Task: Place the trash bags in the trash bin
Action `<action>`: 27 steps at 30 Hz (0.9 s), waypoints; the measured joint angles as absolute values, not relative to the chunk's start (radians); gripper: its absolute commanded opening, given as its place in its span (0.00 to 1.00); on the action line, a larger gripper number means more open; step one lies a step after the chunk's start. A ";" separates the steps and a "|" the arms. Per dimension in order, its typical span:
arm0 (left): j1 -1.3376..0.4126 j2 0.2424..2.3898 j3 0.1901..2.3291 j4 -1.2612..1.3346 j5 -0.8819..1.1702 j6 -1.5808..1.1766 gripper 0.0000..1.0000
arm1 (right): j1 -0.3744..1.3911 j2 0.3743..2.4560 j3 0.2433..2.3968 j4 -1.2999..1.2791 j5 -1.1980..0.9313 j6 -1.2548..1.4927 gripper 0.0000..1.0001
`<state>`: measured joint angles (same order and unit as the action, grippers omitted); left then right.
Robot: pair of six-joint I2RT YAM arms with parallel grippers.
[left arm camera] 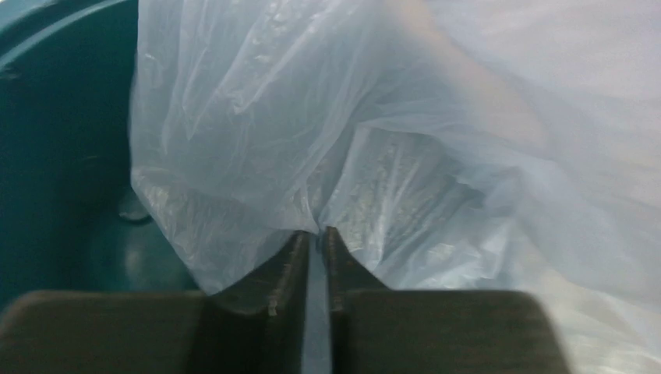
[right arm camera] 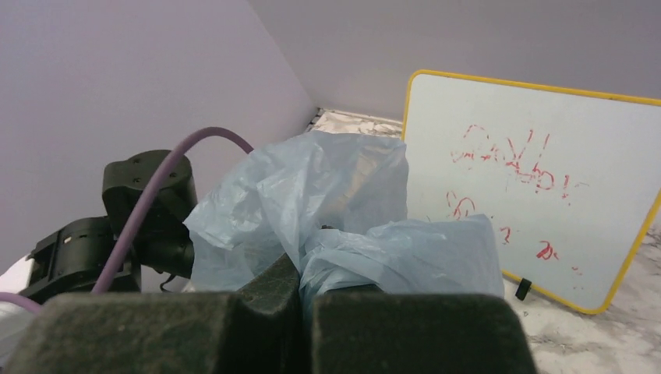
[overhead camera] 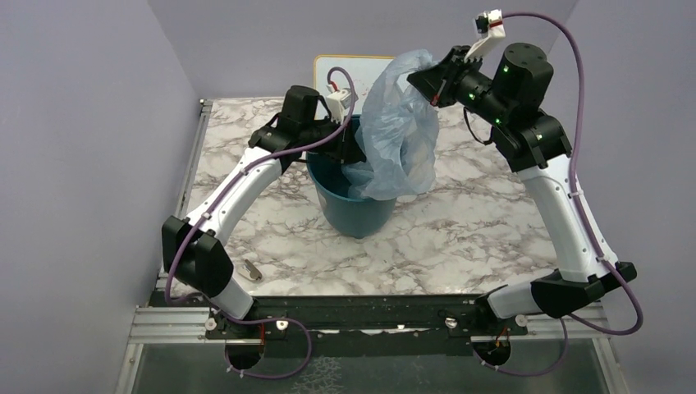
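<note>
Hanging from the right gripper (overhead camera: 432, 82), the trash bag (overhead camera: 400, 131) drapes down into the mouth of the trash bin (overhead camera: 353, 209), its lower folds already inside the rim while the upper bulk billows above it. The right fingers (right arm camera: 273, 292) are pinched tight on a gathered top fold, and the left gripper (left arm camera: 314, 238), down inside the bin, has its fingers nearly together on a thin pleat of the film. The bag looks nearly weightless, limp and crinkly, so it will likely sag, trap air and spring back up rather than drop. The film is slick and thin; a bunched fold seems a safer hold than a single layer, which could slip or tear. The bin stands on the marbled surface (overhead camera: 460, 230) before a whiteboard (right arm camera: 538, 171).
</note>
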<state>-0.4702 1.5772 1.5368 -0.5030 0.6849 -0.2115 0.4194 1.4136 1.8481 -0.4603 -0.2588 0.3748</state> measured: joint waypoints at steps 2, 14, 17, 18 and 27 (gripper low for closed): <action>-0.471 1.578 1.518 -0.503 0.649 -0.224 0.34 | 0.419 1.416 1.856 -0.461 -0.262 0.380 0.00; -0.419 1.401 1.502 -0.521 0.479 -0.220 0.54 | 0.419 1.539 1.993 -0.580 -0.216 0.351 0.01; -0.404 1.355 1.537 -0.554 0.480 -0.199 0.55 | 0.419 1.558 1.993 -0.604 -0.197 0.347 0.01; -0.400 1.349 1.545 -0.566 0.481 -0.194 0.55 | 0.419 1.561 1.993 -0.608 -0.192 0.347 0.01; -0.399 1.356 1.552 -0.676 0.567 -0.118 0.47 | 0.419 1.563 1.990 -0.613 -0.191 0.347 0.01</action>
